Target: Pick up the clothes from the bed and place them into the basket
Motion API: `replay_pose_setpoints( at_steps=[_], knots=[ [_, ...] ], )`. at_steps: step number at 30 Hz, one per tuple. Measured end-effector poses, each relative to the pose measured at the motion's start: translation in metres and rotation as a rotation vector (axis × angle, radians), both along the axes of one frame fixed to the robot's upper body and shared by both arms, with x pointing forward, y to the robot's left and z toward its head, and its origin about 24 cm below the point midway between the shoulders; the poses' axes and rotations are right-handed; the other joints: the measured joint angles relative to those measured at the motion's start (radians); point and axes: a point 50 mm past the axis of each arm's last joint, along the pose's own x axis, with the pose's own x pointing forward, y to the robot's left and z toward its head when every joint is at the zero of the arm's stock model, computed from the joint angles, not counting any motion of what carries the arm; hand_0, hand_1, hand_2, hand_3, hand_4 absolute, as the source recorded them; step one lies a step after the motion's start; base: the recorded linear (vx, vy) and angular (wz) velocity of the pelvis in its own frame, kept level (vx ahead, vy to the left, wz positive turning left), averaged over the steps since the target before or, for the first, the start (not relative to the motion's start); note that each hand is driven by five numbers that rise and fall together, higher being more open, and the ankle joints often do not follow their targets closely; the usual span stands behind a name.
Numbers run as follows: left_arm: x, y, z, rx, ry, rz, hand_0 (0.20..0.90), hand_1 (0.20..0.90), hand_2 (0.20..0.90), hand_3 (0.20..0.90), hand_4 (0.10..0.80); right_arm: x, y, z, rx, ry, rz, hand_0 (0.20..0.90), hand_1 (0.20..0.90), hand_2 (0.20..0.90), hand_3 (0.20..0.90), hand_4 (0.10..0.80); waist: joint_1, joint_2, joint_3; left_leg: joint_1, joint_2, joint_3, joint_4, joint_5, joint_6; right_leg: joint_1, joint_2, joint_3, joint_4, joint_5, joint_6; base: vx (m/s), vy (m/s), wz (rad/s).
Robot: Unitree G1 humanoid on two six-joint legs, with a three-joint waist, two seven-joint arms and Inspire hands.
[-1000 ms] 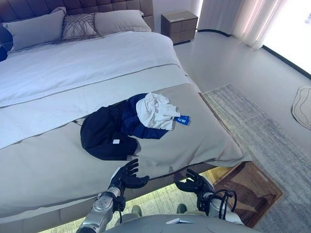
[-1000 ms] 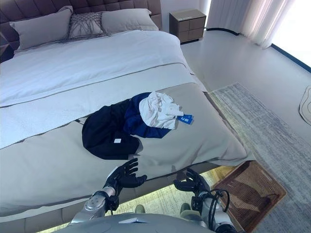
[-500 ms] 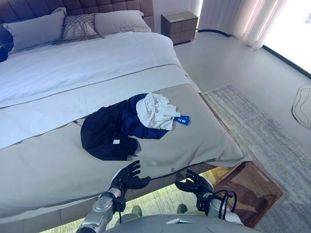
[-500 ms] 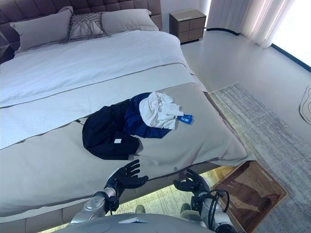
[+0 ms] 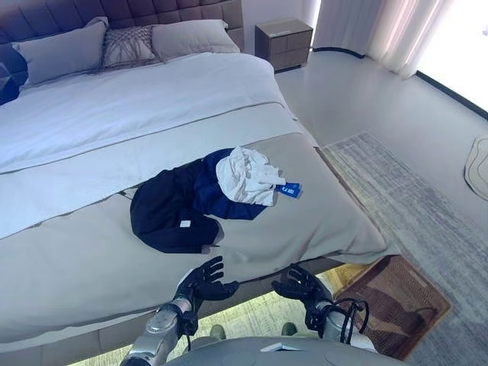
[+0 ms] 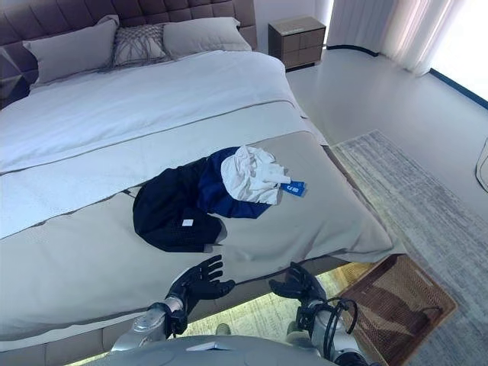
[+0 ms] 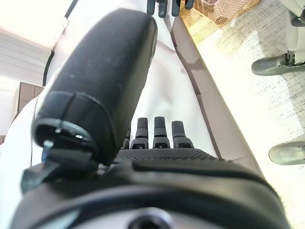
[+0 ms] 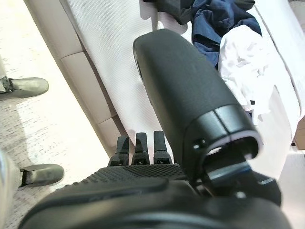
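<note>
A pile of clothes lies near the foot of the bed (image 5: 91,252): a black garment (image 5: 164,213), a dark blue garment (image 5: 213,191) and a white garment (image 5: 245,174) with a blue tag on top. The clothes also show in the right wrist view (image 8: 238,52). A brown wicker basket (image 5: 396,301) stands on the floor at the bed's right corner. My left hand (image 5: 200,280) is open and empty at the bed's front edge, below the black garment. My right hand (image 5: 301,284) is open and empty beside it, just left of the basket.
Grey pillows (image 5: 114,46) lie at the headboard. A wooden nightstand (image 5: 284,42) stands at the far right of the bed. A grey rug (image 5: 412,206) covers the floor to the right, with curtains (image 5: 381,30) beyond.
The whole picture has shifted slightly, so the camera moved. Both hands have edged a little toward the bed's front edge; the clothes lie as before.
</note>
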Motion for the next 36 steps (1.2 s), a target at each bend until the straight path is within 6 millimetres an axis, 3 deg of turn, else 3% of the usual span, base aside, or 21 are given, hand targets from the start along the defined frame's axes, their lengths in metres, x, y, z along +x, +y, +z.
replay_pose_setpoints(
  at_steps=[7, 9, 13, 14, 16, 18, 21, 22, 23, 25, 29, 32, 36],
  knots=[
    [0.002, -0.001, 0.0, 0.011, -0.003, 0.019, 0.9, 0.9, 0.9, 0.9, 0.8, 0.002, -0.012, 0.002, -0.099, -0.004, 0.078, 0.9, 0.9, 0.9, 0.9, 0.8, 0.017, 0.012, 0.001, -0.018, -0.003, -0.018, 0.0, 0.0, 0.0, 0.0, -0.003, -0.023, 0.0, -0.003, 0.004, 0.011, 0.075, 0.09],
    [0.004, 0.0, 0.001, 0.02, -0.007, 0.033, 0.9, 0.9, 0.9, 0.9, 0.8, 0.01, -0.021, 0.006, -0.158, -0.026, 0.097, 0.9, 0.9, 0.9, 0.9, 0.8, 0.023, 0.016, 0.005, -0.023, -0.005, -0.027, 0.001, 0.002, 0.001, -0.001, -0.007, -0.031, 0.0, -0.003, 0.004, 0.056, 0.132, 0.16],
    [0.011, 0.004, 0.003, 0.047, -0.021, 0.046, 0.9, 0.9, 0.9, 0.9, 0.8, 0.049, -0.046, 0.033, -0.372, -0.155, 0.128, 0.9, 0.9, 0.9, 0.9, 0.8, 0.039, 0.018, 0.02, -0.026, -0.021, -0.031, 0.001, 0.004, 0.008, -0.004, -0.022, -0.047, 0.022, -0.006, 0.008, 0.085, 0.122, 0.11],
    [0.016, 0.006, 0.005, 0.054, -0.034, 0.042, 0.9, 0.9, 0.9, 0.9, 0.8, 0.062, -0.051, 0.042, -0.419, -0.201, 0.127, 0.9, 0.9, 0.9, 0.9, 0.8, 0.045, 0.009, 0.037, -0.02, -0.029, -0.026, 0.003, -0.007, 0.026, -0.023, -0.035, -0.051, 0.076, -0.017, 0.027, 0.12, 0.041, 0.02],
    [0.029, 0.008, 0.012, 0.059, -0.072, 0.022, 0.9, 0.9, 0.9, 0.9, 0.8, 0.088, -0.067, 0.071, -0.512, -0.327, 0.129, 0.9, 0.9, 0.9, 0.9, 0.8, 0.045, 0.029, 0.094, -0.009, -0.01, -0.041, 0.0, -0.013, 0.038, -0.123, -0.056, -0.043, 0.323, -0.052, 0.069, 0.171, -0.127, 0.15],
    [0.036, 0.021, 0.018, 0.097, -0.096, 0.011, 0.9, 0.9, 0.9, 0.9, 0.8, 0.105, -0.076, 0.094, -0.572, -0.425, 0.128, 0.9, 0.9, 0.9, 0.9, 0.8, 0.046, 0.003, 0.118, -0.01, -0.018, -0.074, 0.005, -0.01, 0.042, -0.211, -0.09, -0.001, 0.469, -0.096, 0.072, 0.147, -0.196, 0.25],
    [0.048, 0.05, 0.029, 0.184, -0.129, 0.014, 0.9, 0.9, 0.9, 0.9, 0.8, 0.138, -0.071, 0.13, -0.605, -0.57, 0.106, 0.9, 0.9, 0.9, 0.9, 0.8, 0.041, -0.062, 0.157, -0.072, -0.025, -0.109, 0.021, 0.004, 0.064, -0.245, -0.083, 0.069, 0.404, -0.106, 0.068, 0.035, -0.198, 0.28],
    [0.058, 0.056, 0.037, 0.208, -0.155, 0.006, 0.9, 0.9, 0.9, 0.9, 0.8, 0.154, -0.071, 0.148, -0.626, -0.63, 0.098, 0.9, 0.9, 0.9, 0.9, 0.8, 0.038, -0.078, 0.172, -0.116, -0.023, -0.129, 0.047, 0.009, 0.064, -0.241, -0.07, 0.104, 0.321, -0.101, 0.067, -0.046, -0.181, 0.57],
    [0.065, 0.058, 0.041, 0.216, -0.172, -0.002, 0.9, 0.9, 0.9, 0.9, 0.8, 0.165, -0.076, 0.164, -0.643, -0.663, 0.068, 0.9, 0.9, 0.9, 0.9, 0.8, 0.029, -0.089, 0.177, -0.159, -0.036, -0.158, 0.068, 0.02, 0.048, -0.21, -0.073, 0.116, 0.222, -0.047, 0.062, -0.088, -0.152, 0.75],
    [0.078, 0.044, 0.046, 0.183, -0.212, -0.012, 0.9, 0.9, 0.9, 0.9, 0.8, 0.186, -0.094, 0.197, -0.718, -0.698, 0.019, 0.9, 0.9, 0.9, 0.9, 0.8, 0.044, -0.049, 0.204, -0.176, -0.023, -0.173, 0.067, 0.044, 0.035, -0.191, -0.068, 0.06, 0.17, -0.008, 0.046, -0.069, -0.107, 0.57],
    [0.084, 0.012, 0.047, 0.09, -0.246, -0.045, 0.9, 0.9, 0.9, 0.9, 0.8, 0.211, -0.119, 0.251, -0.822, -0.767, -0.076, 0.9, 0.9, 0.9, 0.9, 0.8, 0.073, 0.014, 0.228, -0.218, -0.009, -0.205, 0.072, 0.067, 0.005, -0.183, -0.048, 0.001, 0.135, -0.003, 0.037, -0.036, -0.025, 0.35],
    [0.084, 0.004, 0.048, 0.059, -0.261, -0.064, 0.9, 0.9, 0.9, 0.9, 0.8, 0.224, -0.119, 0.282, -0.81, -0.824, -0.124, 0.9, 0.9, 0.9, 0.9, 0.8, 0.096, 0.03, 0.237, -0.264, -0.007, -0.211, 0.069, 0.076, -0.007, -0.231, -0.044, -0.014, 0.148, -0.005, 0.034, 0.0, 0.059, 0.14],
    [0.089, -0.001, 0.057, 0.006, -0.322, -0.04, 0.9, 0.9, 0.9, 0.9, 0.8, 0.23, -0.132, 0.3, -0.812, -0.81, -0.188, 0.9, 0.9, 0.9, 0.9, 0.8, 0.123, 0.064, 0.278, -0.298, -0.03, -0.223, 0.073, 0.086, -0.014, -0.29, -0.071, -0.021, 0.227, -0.038, 0.036, -0.023, 0.066, 0.14]
  ],
)
